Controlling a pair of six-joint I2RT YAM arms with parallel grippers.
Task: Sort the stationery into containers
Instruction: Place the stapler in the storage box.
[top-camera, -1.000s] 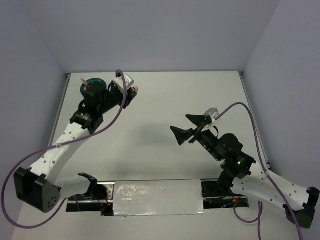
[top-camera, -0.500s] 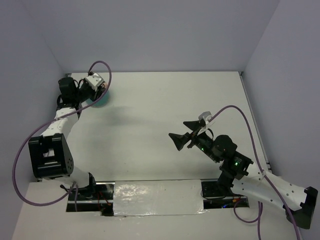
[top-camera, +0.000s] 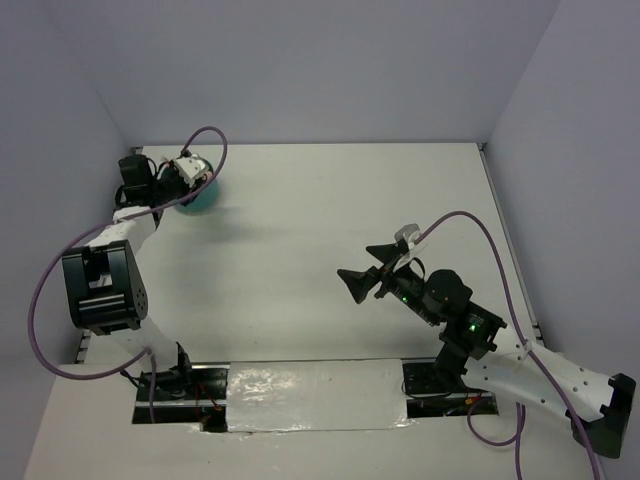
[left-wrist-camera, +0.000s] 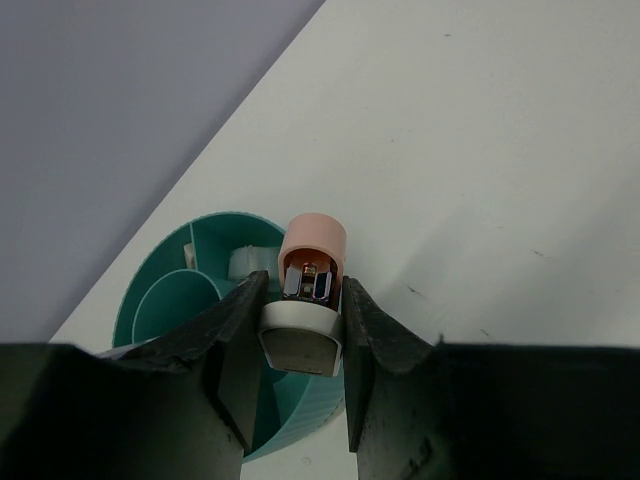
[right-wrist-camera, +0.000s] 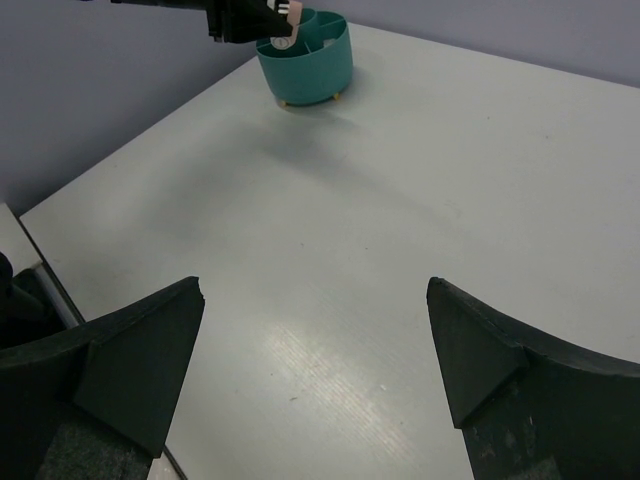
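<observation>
A round teal cup (top-camera: 203, 199) with inner compartments stands at the far left of the table, also in the right wrist view as the cup (right-wrist-camera: 310, 62). My left gripper (left-wrist-camera: 302, 298) is shut on a pink-and-white oblong piece (left-wrist-camera: 312, 262), held right above the cup's rim (left-wrist-camera: 298, 418). In the top view the left gripper (top-camera: 186, 172) sits over the cup's left part. My right gripper (top-camera: 358, 261) hangs open over bare table at mid right, and the right gripper (right-wrist-camera: 315, 290) holds nothing. Other small items show inside the cup.
The cup stands close to the table's left edge (top-camera: 122, 200) and the back wall. The left arm is folded back along that edge. A taped strip (top-camera: 310, 395) lies between the two arm bases at the near edge.
The left arm has swung from the cup's right side round to its left and folded back, keeping the pink-and-white piece. The right gripper has sunk slightly.
</observation>
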